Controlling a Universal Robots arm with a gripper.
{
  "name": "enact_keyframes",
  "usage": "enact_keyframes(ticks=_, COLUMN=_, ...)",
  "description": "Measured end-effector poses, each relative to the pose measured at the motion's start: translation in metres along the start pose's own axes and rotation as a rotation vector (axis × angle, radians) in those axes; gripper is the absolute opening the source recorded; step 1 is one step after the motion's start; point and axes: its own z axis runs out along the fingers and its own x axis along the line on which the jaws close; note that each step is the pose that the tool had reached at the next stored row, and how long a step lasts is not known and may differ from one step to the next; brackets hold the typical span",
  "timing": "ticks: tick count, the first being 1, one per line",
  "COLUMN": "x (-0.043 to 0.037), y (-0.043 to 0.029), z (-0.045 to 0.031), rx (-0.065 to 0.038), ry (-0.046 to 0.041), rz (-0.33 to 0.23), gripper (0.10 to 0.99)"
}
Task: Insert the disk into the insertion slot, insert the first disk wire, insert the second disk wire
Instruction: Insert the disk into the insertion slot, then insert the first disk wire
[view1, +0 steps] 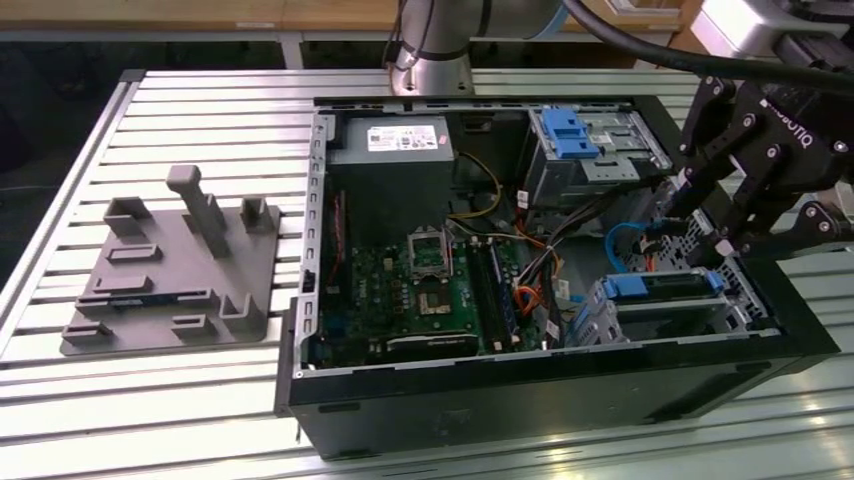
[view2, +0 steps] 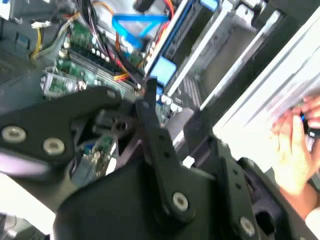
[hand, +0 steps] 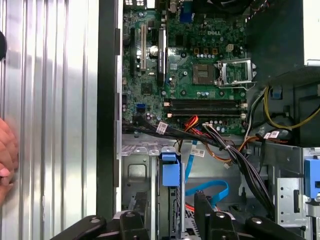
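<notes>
A silver table (view1: 187, 110) made of long metal slats shines in bright light. A grey stand (view1: 167, 280) sits on the table. Behind the table is a wooden desk (view1: 160, 12). Beside the table, the floor (view1: 40, 110) is dark.

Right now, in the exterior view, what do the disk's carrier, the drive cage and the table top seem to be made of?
The disk's carrier: bright blue and matte, so it looks like moulded plastic. The drive cage: silver sheet metal, probably steel, judging by its thin folded walls and dull shine. The table top: ribbed silver slats with strong glare, likely extruded aluminium.
</notes>
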Motion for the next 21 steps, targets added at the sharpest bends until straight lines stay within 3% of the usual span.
enact_keyframes(ticks=15, x=0.0000, y=0.0004, z=0.0002, rx=-0.001, ry=0.0000, rz=0.003, gripper=0.498)
enact_keyframes(ticks=19, x=-0.0001, y=0.0007, z=0.0005, rx=0.002, ry=-0.0012, rz=0.053, gripper=0.498)
enact_keyframes(ticks=20, x=-0.0006, y=0.0008, z=0.0006, rx=0.003, ry=0.0045, rz=0.056, gripper=0.498)
enact_keyframes(ticks=21, x=-0.0017, y=0.0008, z=0.0007, rx=0.003, ry=0.0190, rz=0.057, gripper=0.498)
